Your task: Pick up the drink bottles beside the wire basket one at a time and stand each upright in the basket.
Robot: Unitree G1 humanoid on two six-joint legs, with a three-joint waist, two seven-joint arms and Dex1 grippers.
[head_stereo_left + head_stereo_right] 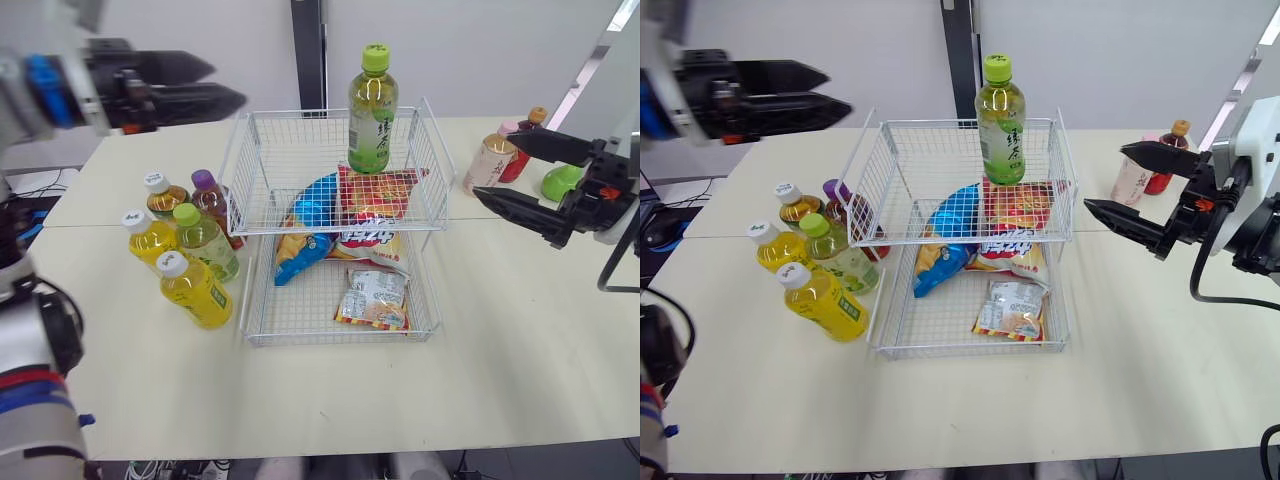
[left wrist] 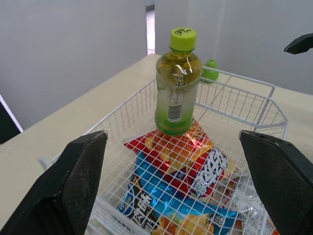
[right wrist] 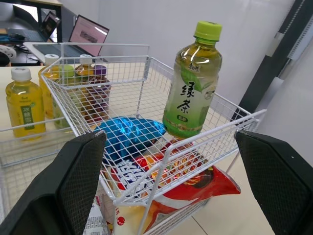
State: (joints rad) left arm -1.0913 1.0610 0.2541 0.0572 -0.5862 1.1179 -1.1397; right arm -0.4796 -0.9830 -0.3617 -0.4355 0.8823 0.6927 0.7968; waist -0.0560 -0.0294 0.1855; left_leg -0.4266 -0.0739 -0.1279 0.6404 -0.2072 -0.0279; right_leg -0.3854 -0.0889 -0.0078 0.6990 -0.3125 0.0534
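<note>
Table (image 1: 330, 400): pale top; its near edge lies closest, and the basket stands at its middle.
Left gripper (image 1: 225, 83): fingers spread apart, holding nothing; raised over the table's far left, beyond the left bottles.
Right gripper (image 1: 495, 167): fingers spread, empty; hanging just right of the basket's upper tier.
Basket (image 1: 262, 170): white wire, two tiers; between the two grippers.
Tea bottle (image 1: 372, 110): green cap; upright on the upper tier, right of its middle.
Bags (image 1: 375, 205): red, blue and a small pale packet; in the lower tier, partly under the upper one.
Left bottles (image 1: 195, 290): five, upright, bunched just left of the basket; two yellow, one green-capped, one amber, one purple-capped.
Right bottles (image 1: 490, 160): one pale, one red; upright at the far right, beyond the right gripper; a green object (image 1: 560, 182) beside them.
</note>
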